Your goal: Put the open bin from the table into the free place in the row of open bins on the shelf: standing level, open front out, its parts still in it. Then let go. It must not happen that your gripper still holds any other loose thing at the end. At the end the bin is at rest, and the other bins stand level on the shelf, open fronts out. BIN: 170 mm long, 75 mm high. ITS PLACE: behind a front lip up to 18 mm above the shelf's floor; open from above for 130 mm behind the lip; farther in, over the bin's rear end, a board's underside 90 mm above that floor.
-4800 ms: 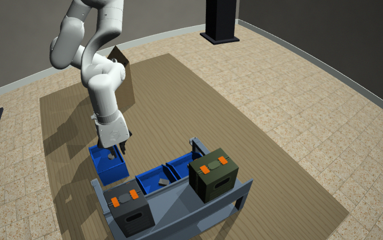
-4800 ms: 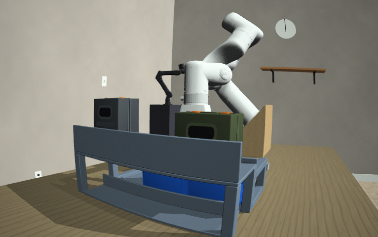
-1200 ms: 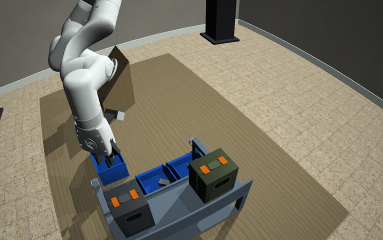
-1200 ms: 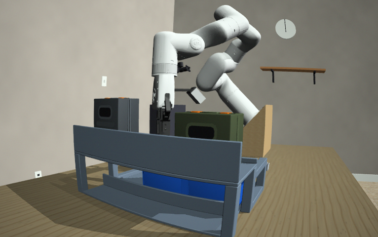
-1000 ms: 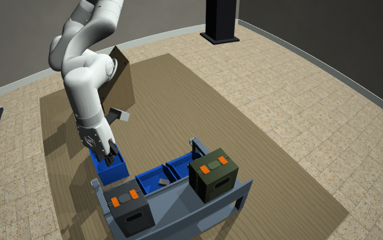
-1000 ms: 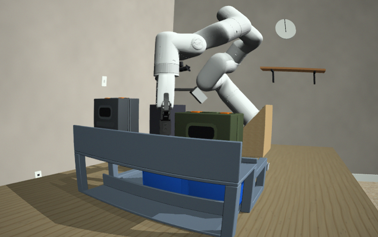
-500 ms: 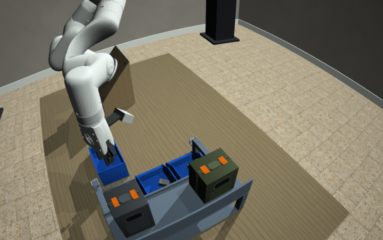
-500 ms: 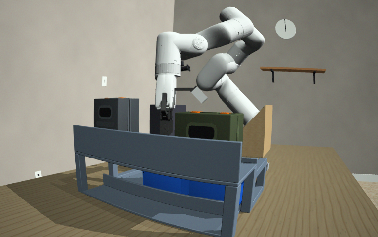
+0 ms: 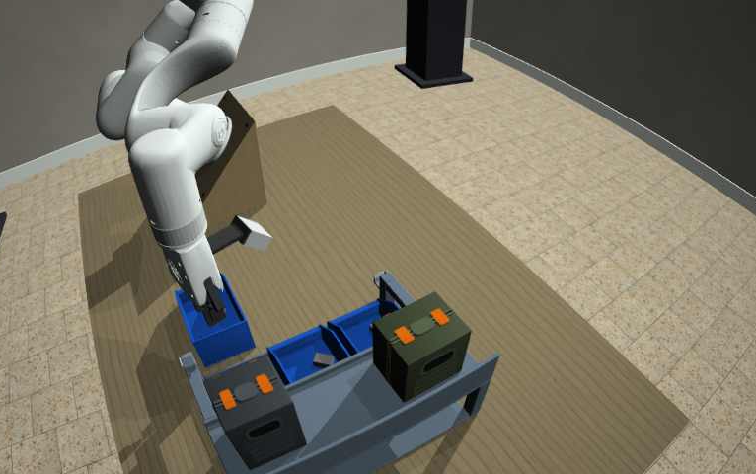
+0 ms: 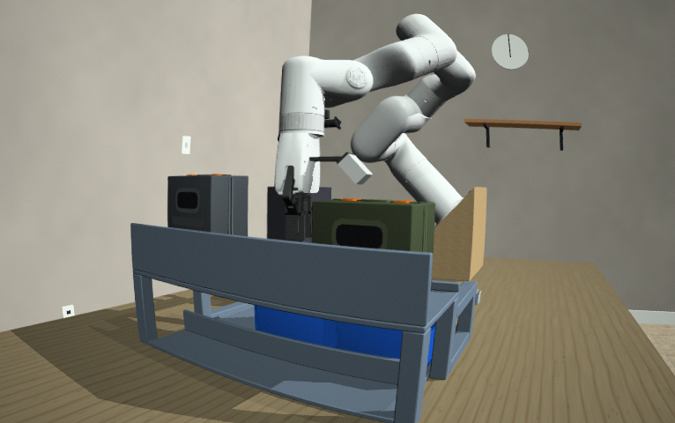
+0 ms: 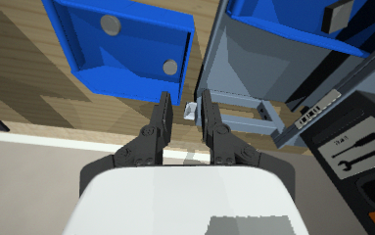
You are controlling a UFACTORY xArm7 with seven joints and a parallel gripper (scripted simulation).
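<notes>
The hand [image 9: 211,313], part-open and empty, hovers over the blue bin [image 9: 221,340] on the tabletop just outside the shelf's [image 9: 189,359] free end place; it should straddle one bin wall squarely before closing.

White arm [image 9: 166,170] bent downward, jaws part-open, empty

My arm [image 9: 163,153] is glossy white, built of rounded, thick links, with a ribbed grey band near the wrist. My gripper [image 11: 186,102] has 2 black fingers with round pivot screws. A small grey box [image 9: 255,233] sticks out on a dark bracket.
</notes>
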